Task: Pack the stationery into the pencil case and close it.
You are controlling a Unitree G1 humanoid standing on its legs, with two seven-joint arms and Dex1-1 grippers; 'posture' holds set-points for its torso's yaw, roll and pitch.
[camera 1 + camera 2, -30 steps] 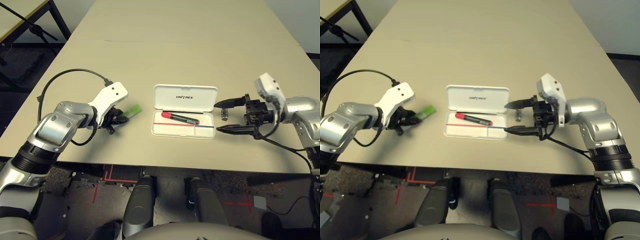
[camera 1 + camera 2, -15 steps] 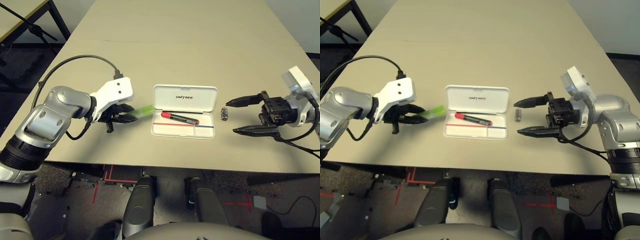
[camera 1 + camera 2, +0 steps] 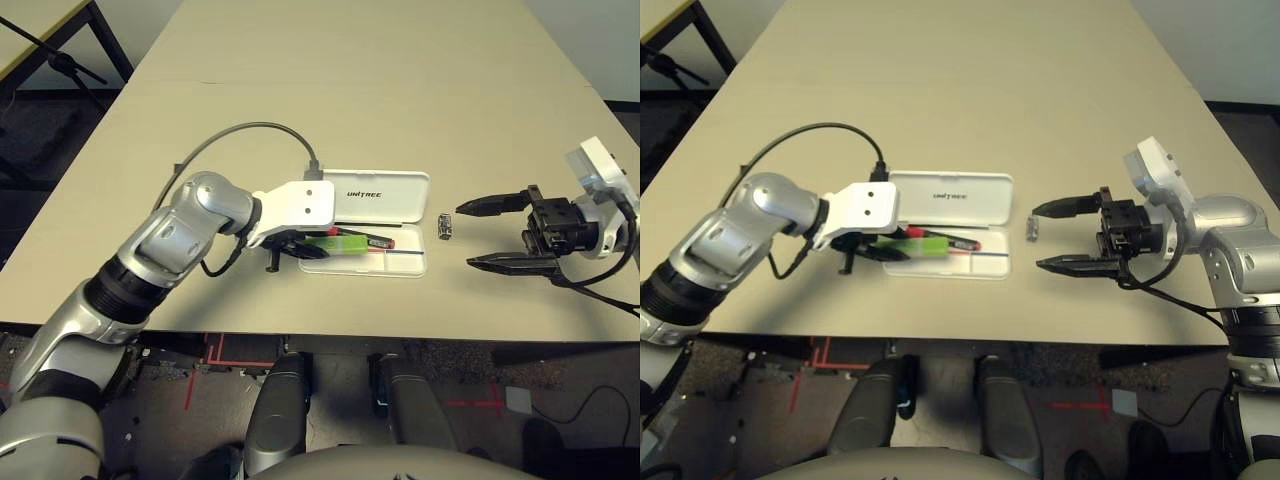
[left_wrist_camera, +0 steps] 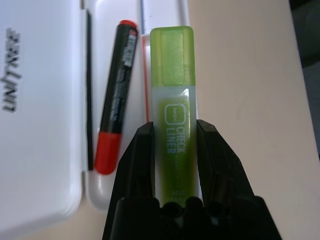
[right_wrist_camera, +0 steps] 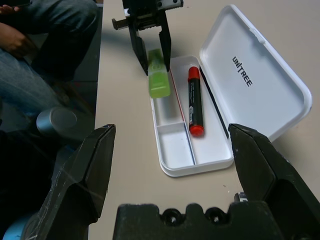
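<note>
Pencil case point(image 3: 385, 192) lies open at centre frame, red marker point(image 4: 116, 95) inside. Left gripper point(image 3: 300, 243) pinches the green stick point(image 4: 172, 105) above the tray's near edge; best to lower it level beside the marker before letting go. Right gripper point(image 3: 495, 233) waits spread wide, near the metal piece point(image 3: 446, 226).

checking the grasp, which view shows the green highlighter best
The left wrist view: the green highlighter is seen up close, clamped between the left end effector's fingers, over the open pencil case. The right wrist view shows it smaller from the opposite side; in the eye views the left arm partly hides it.
</note>
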